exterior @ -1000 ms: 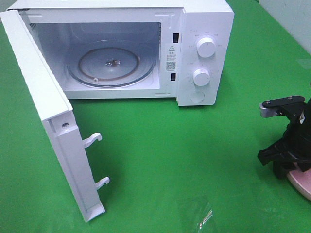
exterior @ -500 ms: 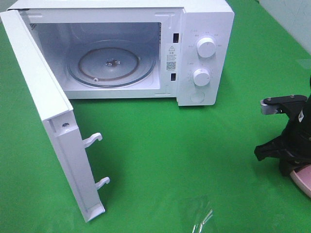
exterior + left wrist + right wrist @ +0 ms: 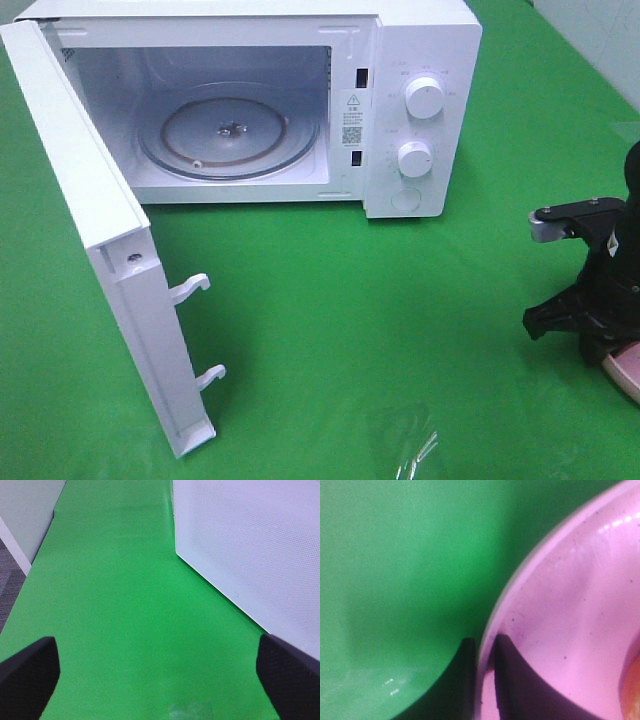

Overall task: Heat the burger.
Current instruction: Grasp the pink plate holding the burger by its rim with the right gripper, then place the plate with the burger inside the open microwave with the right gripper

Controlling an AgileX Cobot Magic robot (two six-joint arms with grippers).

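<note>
At the far right of the exterior high view, my right gripper (image 3: 598, 342) reaches down onto the edge of a pink plate (image 3: 626, 369). In the right wrist view its two dark fingers straddle the pink plate's rim (image 3: 530, 580), one outside and one inside, pinched shut on it. Of the burger only an orange-brown sliver (image 3: 633, 680) shows, on the plate at the frame's edge. The white microwave (image 3: 420, 60) stands at the back with its door (image 3: 100, 220) swung wide and its glass turntable (image 3: 230, 135) bare. My left gripper (image 3: 157, 680) is open over the green cloth, beside the door's outer face (image 3: 250, 555).
Two white latch hooks (image 3: 190, 288) stick out of the door's free edge toward the middle of the table. A scrap of clear film (image 3: 420, 445) lies on the green cloth near the front edge. The microwave's two knobs (image 3: 425, 98) face forward.
The right gripper's jaws have closed onto the pink plate's rim. Its arm shifted slightly left. The left arm and the microwave have not moved.
</note>
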